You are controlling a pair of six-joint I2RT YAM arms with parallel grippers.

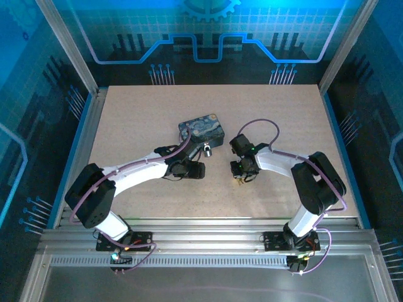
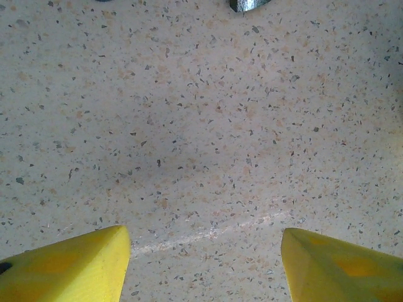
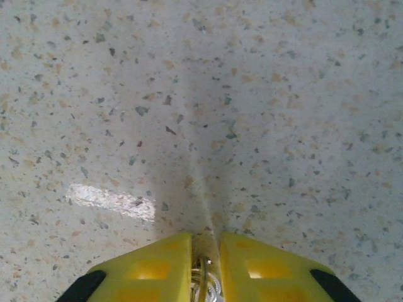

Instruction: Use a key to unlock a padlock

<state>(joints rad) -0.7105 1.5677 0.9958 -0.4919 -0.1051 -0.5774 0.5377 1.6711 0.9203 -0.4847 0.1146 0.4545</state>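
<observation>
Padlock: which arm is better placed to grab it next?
Left. The left hand is open and faces the padlock just ahead; the right hand is closed around a small metal piece, apparently the key.

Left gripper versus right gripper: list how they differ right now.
The left gripper has its fingers wide apart; the right gripper has its fingers nearly together. The left gripper holds nothing, with bare table between its fingers; the right gripper pinches a thin metal piece, apparently the key. The left gripper sits just short of the padlock; the right gripper faces bare table. Both have yellow fingers held low over the speckled table.
</observation>
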